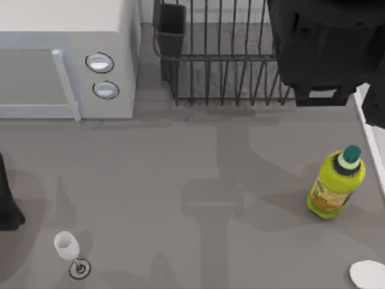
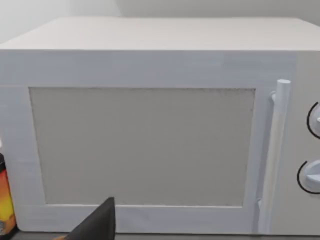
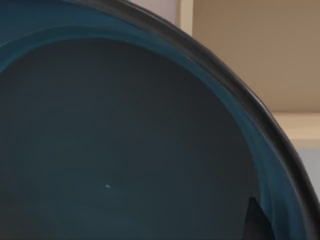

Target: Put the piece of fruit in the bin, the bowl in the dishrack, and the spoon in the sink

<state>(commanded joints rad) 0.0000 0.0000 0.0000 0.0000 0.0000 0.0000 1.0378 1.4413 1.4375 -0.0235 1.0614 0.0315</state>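
The bowl (image 3: 125, 150) looms close in the right wrist view, dark blue inside with a dark rim. My right gripper (image 3: 257, 225) is shut on its rim, one fingertip (image 3: 254, 220) inside the bowl. From above, my right arm (image 1: 322, 51) hangs over the right end of the black wire dishrack (image 1: 216, 66) and hides the bowl. The sink's pale rim (image 1: 368, 129) runs along the right edge. A white oval (image 1: 368, 274) lies at the front right corner, cut off; I cannot tell if it is the spoon. The piece of fruit and the bin are out of view.
My left arm (image 1: 7, 201) stays parked at the left edge, facing the white microwave (image 1: 66, 60). A green bottle (image 1: 335, 183) stands on the right of the table and a small wine glass (image 1: 67, 248) at the front left. The rack's utensil cup (image 1: 171, 30) sits beside the microwave.
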